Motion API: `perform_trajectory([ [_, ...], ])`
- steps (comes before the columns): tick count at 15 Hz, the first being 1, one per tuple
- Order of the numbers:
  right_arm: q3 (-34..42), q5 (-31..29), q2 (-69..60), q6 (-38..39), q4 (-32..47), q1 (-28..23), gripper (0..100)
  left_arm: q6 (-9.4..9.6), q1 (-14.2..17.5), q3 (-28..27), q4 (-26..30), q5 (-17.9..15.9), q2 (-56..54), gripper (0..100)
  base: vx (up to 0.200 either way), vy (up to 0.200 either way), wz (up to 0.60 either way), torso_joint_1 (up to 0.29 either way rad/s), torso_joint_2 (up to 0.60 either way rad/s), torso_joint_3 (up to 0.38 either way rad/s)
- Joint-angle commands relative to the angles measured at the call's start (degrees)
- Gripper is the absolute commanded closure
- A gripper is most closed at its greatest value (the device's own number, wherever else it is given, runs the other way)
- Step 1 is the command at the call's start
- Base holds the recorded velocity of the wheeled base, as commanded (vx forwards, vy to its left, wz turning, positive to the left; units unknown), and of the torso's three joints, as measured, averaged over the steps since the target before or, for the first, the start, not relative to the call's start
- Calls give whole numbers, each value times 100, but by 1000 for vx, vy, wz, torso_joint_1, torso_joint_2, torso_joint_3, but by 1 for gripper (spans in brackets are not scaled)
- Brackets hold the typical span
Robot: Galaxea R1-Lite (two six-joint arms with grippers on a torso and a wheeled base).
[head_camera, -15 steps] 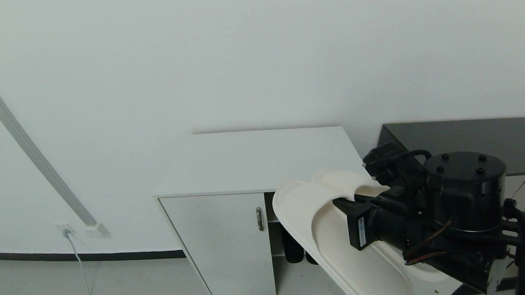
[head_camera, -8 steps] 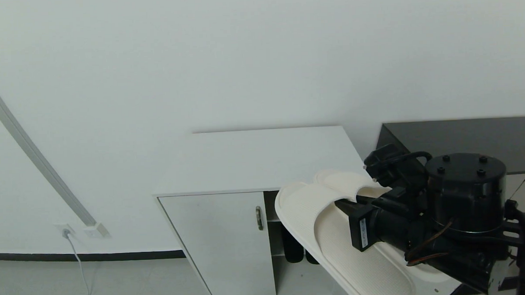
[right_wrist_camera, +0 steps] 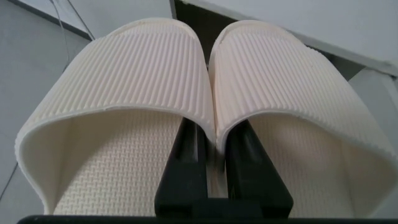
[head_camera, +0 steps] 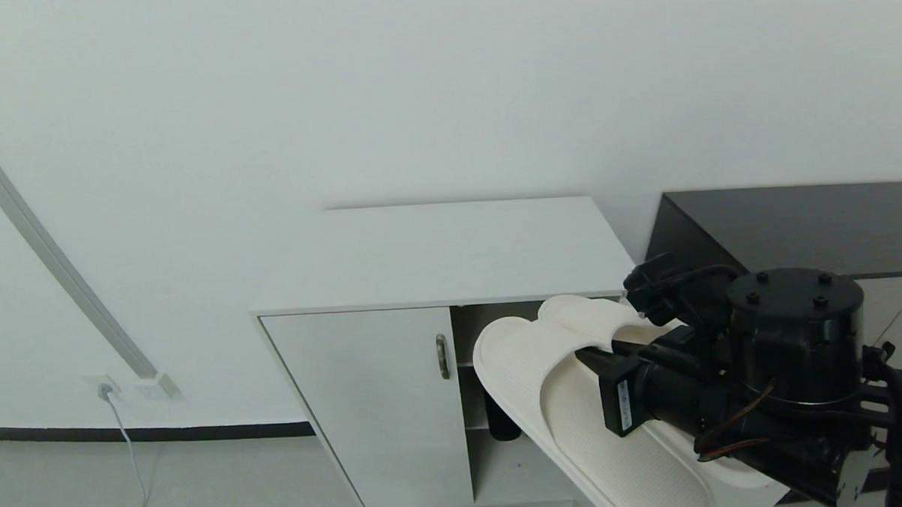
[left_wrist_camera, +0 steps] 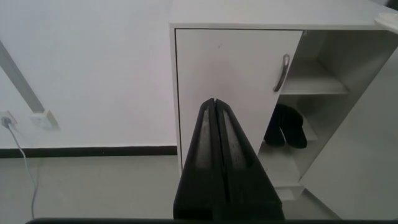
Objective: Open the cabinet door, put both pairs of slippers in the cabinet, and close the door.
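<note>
The white cabinet (head_camera: 436, 254) has its left door (head_camera: 366, 406) shut, with a metal handle (head_camera: 442, 356). The right side is open, and its door (left_wrist_camera: 360, 149) is swung outward. A black pair of slippers (left_wrist_camera: 286, 127) stands on the lower shelf, partly visible in the head view (head_camera: 502, 424). My right gripper (head_camera: 597, 353) is shut on a cream pair of slippers (head_camera: 530, 371), pinching their inner edges together (right_wrist_camera: 211, 134). The toes point at the open compartment, just below the cabinet top. My left gripper (left_wrist_camera: 214, 106) is shut and empty, facing the shut left door from a distance.
A dark table (head_camera: 795, 226) stands right of the cabinet, against the wall. A wall socket with a cable (head_camera: 99, 387) and a slanted conduit (head_camera: 46, 253) are on the left. Bare floor lies in front of the cabinet.
The whole head view has shifted, so the cabinet sits higher in the picture. The cream slippers' toes now lie below the cabinet's top edge, in front of the open compartment.
</note>
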Motion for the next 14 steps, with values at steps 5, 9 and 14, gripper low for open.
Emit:
perform_trajectory([
  [5, 15, 8, 116, 10, -10, 10, 100, -3, 2, 1, -5, 10, 7, 100, 0, 0, 0, -217, 531, 307],
  [9, 15, 8, 125, 10, -10, 10, 100, -3, 2, 1, -5, 10, 7, 100, 0, 0, 0, -212, 541, 322],
  [14, 15, 17, 143, 10, -10, 19, 100, -3, 2, 1, -5, 10, 7, 100, 0, 0, 0, -189, 508, 324],
])
